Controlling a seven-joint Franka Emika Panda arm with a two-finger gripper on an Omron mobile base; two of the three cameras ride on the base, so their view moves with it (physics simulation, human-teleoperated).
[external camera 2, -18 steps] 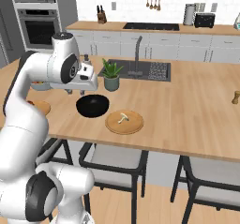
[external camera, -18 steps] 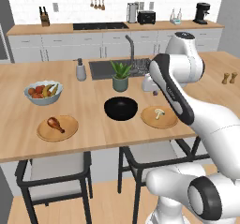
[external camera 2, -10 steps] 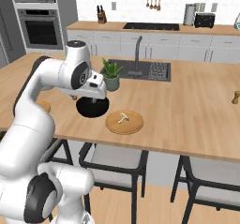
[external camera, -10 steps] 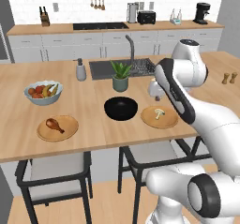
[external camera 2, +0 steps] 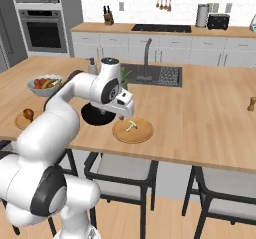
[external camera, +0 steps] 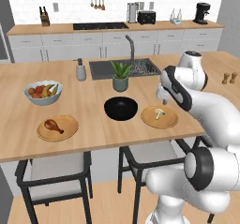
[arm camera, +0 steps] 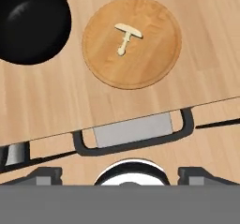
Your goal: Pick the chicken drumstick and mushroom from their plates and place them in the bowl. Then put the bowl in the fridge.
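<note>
Hand view: one mushroom [arm camera: 125, 35] on one wooden plate [arm camera: 154, 63] below the tool, one black bowl [arm camera: 31, 23] alongside; tool's opening cannot be told.

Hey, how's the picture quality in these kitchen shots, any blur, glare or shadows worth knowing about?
Left base view: soft, slightly blurred, evenly lit; the drumstick reads clearly. Right base view: equally soft, with a faint shadow on the plate beside the mushroom. Hand view: sharpest, with a dull sheen inside the black bowl.
</note>
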